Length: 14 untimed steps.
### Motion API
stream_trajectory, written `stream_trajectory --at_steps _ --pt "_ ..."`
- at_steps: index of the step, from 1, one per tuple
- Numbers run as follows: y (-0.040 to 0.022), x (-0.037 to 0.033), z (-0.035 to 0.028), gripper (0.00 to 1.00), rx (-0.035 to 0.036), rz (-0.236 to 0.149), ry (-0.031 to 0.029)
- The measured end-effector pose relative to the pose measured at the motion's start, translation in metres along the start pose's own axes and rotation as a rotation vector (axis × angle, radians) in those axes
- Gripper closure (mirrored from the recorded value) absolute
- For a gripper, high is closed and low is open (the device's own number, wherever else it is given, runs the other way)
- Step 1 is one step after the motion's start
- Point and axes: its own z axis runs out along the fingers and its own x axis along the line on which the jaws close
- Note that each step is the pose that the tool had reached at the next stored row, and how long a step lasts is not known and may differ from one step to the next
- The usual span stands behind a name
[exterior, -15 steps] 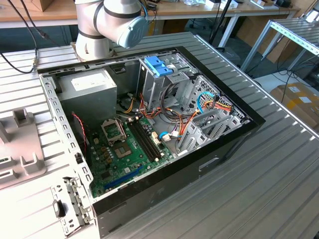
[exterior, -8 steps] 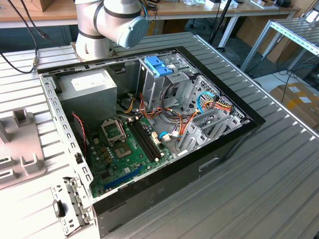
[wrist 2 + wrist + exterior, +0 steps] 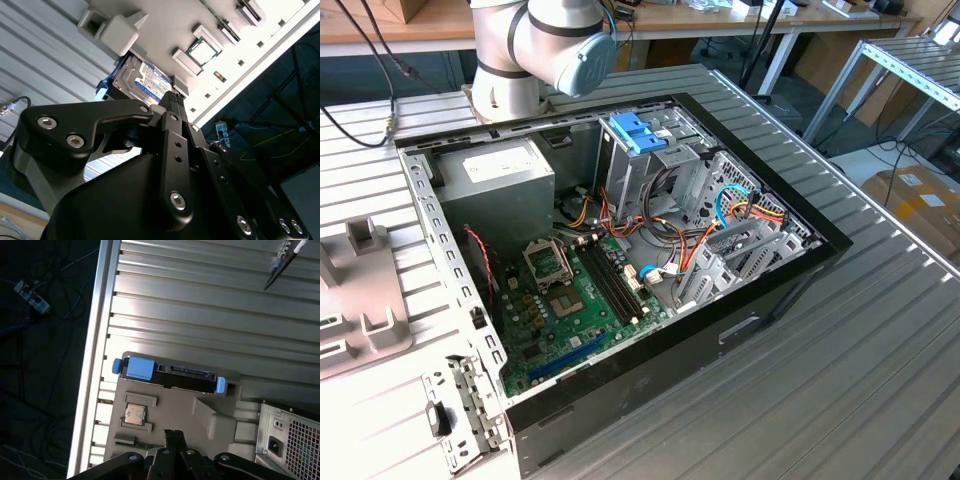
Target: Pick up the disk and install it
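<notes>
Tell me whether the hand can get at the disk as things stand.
Probably yes. The disk sits at the edge of the grey holder with nothing lying over its exposed side, and the hand hovers close by, apart from it, with clear space between.

the disk [image 3: 180, 374] is a flat dark drive with a white-and-blue label, bright blue side rails and a blue end tab. it sits slotted into the grey tray [image 3: 175, 410] on the ribbed desk [image 3: 200, 315].

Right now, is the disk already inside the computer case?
No, the disk lies in a grey holder on the ribbed table, outside the computer case.
</notes>
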Motion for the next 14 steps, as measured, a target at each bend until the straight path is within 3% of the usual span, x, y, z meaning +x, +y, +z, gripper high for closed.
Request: stream_trajectory --at_steps 14 --pt "0.0000 0.0000 0.0000 0.89 -0.0018 -0.067 0.0012"
